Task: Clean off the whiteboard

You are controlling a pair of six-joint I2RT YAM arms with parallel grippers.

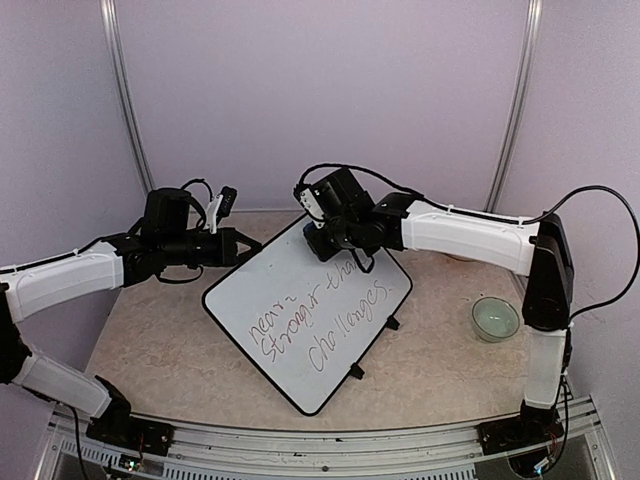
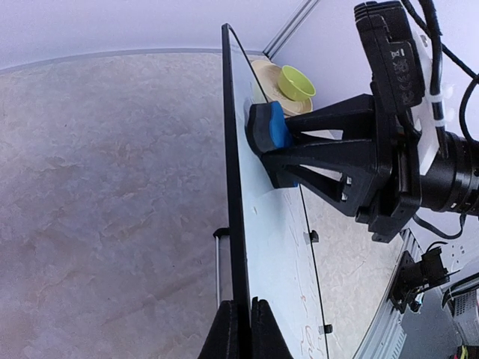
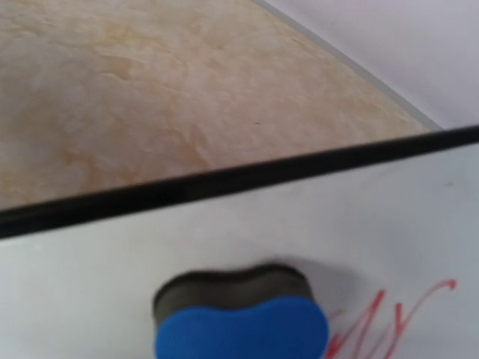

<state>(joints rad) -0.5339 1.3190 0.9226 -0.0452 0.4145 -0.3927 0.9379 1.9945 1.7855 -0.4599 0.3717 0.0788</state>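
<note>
The whiteboard (image 1: 300, 320) stands tilted on the table, with purple and red handwriting (image 1: 320, 325) across it. My left gripper (image 1: 243, 247) is shut on the black frame at the board's upper left edge. In the left wrist view its fingers (image 2: 228, 333) pinch the frame (image 2: 238, 247) edge-on. My right gripper (image 1: 322, 243) is shut on the blue eraser (image 2: 271, 126) and presses its dark felt side against the board's upper part. In the right wrist view the eraser (image 3: 239, 321) sits on the white surface just left of red strokes (image 3: 389, 318). The right fingers are hidden there.
A pale green bowl (image 1: 495, 318) sits on the table right of the board, and a lime green one shows in the left wrist view (image 2: 296, 81). The thin wire stand (image 2: 217, 258) props the board from behind. Its black feet (image 1: 355, 372) hook over the lower right edge. Grey walls enclose the table.
</note>
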